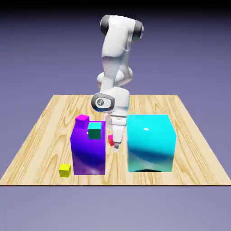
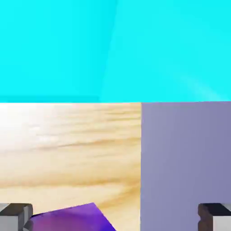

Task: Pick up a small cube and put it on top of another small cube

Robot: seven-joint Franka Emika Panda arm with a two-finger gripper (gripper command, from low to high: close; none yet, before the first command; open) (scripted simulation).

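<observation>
The small cube (image 1: 110, 140), tiny and red, lies on the table in the gap between the big purple block (image 1: 89, 151) and the big cyan block (image 1: 150, 142); my gripper hides part of it. My gripper (image 1: 116, 145) reaches down into that gap, right beside the red cube on the exterior view's right. In the hand view the two fingertips (image 2: 16, 216) stand far apart at the bottom corners, open, with nothing held. The red cube does not show in the hand view.
A tiny teal cube (image 1: 94, 130) sits on the purple block, a tiny magenta cube (image 1: 82, 118) at its far top corner. A tiny yellow cube (image 1: 65, 170) lies by the table's near edge. The cyan block (image 2: 113, 49) fills the hand view's top, and a purple corner (image 2: 72, 220) shows below.
</observation>
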